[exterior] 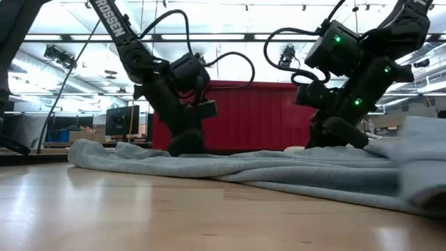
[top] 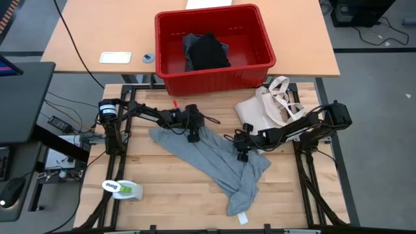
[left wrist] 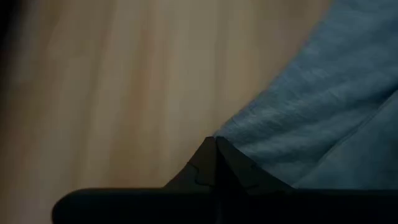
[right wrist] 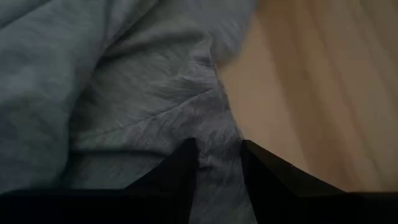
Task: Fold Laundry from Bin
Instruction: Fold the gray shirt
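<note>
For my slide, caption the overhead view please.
Left gripper pinches, right gripper is part open over, the grey T-shirt on the table; black garment waits in red bin.

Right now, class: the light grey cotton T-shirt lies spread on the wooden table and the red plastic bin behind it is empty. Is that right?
Not quite. The red plastic bin is not empty: the high view shows a black garment inside. The light grey T-shirt does lie on the wooden table.
</note>
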`<move>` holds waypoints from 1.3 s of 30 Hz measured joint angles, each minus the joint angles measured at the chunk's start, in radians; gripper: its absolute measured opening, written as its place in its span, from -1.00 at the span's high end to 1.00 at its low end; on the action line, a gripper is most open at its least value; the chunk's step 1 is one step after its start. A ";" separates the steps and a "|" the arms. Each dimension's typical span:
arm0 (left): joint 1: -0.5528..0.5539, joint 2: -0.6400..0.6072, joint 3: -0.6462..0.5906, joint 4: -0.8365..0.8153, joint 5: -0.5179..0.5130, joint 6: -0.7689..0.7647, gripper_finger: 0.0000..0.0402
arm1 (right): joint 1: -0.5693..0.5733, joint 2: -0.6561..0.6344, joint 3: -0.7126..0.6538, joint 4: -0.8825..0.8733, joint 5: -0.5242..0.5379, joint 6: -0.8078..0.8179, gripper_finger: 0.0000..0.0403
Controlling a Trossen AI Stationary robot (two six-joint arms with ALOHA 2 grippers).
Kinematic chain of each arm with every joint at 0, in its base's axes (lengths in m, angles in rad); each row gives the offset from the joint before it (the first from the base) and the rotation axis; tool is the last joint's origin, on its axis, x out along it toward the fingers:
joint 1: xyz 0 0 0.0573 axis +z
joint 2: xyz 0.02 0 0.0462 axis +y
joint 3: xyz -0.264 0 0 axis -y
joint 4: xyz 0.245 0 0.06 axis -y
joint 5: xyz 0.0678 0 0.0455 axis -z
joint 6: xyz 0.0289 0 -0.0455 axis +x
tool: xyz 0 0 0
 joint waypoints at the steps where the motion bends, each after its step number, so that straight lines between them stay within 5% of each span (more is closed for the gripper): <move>1: 0.004 0.000 -0.001 -0.001 -0.042 0.000 0.95 | 0.000 -0.003 0.000 -0.013 0.021 0.015 0.32; 5: 0.014 -0.009 -0.006 -0.007 -0.201 0.018 0.95 | 0.000 -0.019 -0.002 -0.082 0.123 0.089 0.32; 18: -0.008 -0.054 -0.008 -0.001 -0.342 0.153 0.95 | 0.002 -0.171 -0.004 -0.124 0.140 0.072 0.32; 22: -0.040 -0.106 -0.007 0.017 -0.333 0.201 0.95 | 0.016 -0.224 -0.004 -0.089 -0.035 -0.004 0.32; 26: -0.066 -0.147 -0.007 -0.029 -0.196 0.254 0.95 | 0.035 -0.232 -0.004 -0.018 -0.189 -0.055 0.32; 39: -0.032 -0.151 0.033 -0.381 -0.176 0.276 0.95 | 0.049 -0.177 -0.040 0.039 -0.127 -0.008 0.32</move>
